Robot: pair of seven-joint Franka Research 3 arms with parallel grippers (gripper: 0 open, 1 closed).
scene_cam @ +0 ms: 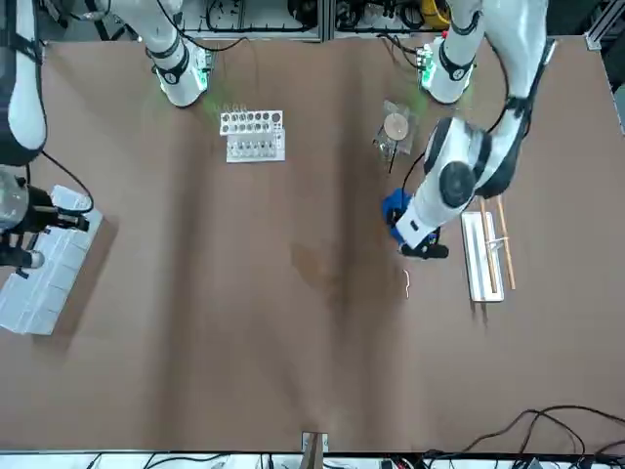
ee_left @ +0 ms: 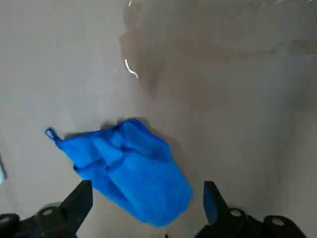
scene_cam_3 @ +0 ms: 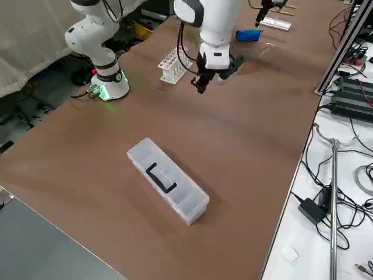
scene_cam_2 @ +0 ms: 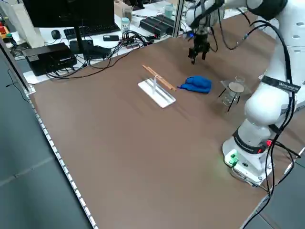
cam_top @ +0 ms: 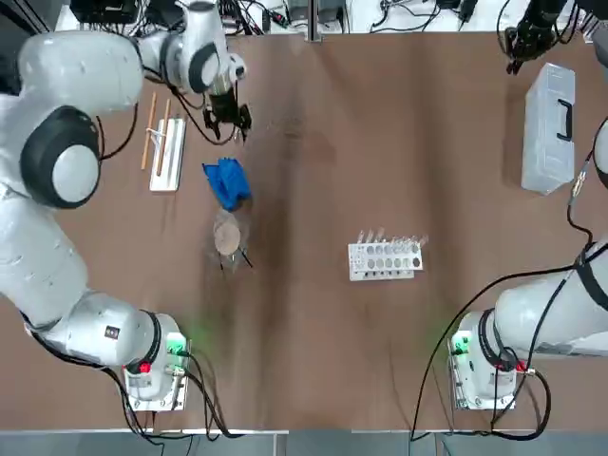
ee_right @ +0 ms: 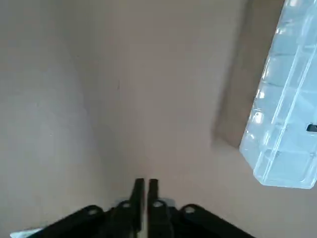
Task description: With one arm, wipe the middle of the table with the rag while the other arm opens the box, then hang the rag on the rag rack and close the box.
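1. On a clock laid over the top view, twelve pointing away from the arm bases, the bright blue soft cloth rag (cam_top: 226, 182) lies bunched on the brown matte table (cam_top: 313, 332), at about six o'clock from the left gripper (ee_left: 148, 185).
2. That gripper is above the table with jaws wide apart and empty; its arm is much the nearer to the rag.
3. The rag's long axis runs roughly from eleven to five, its small loop at the eleven end. The next move, I judge, is to shift towards six, line up across the cloth and descend. The round tan disc in clear wrapping (cam_top: 227, 236), just beside it at six, could get snagged.
4. The right gripper (ee_right: 146, 181) has its jaws closed on nothing, near the long translucent box (cam_top: 543, 142), which lies towards five o'clock from it. They would need to part before opening the lid.
5. The box is shut, black handle (cam_top: 565, 121) on its three o'clock side; I cannot make out anything inside its compartments.
6. The white test-tube rack (cam_top: 385, 258) holds clear tubes, while the white-based rag rack with wooden rods (cam_top: 166, 171) stands at nine o'clock from the rag, bare of cloth
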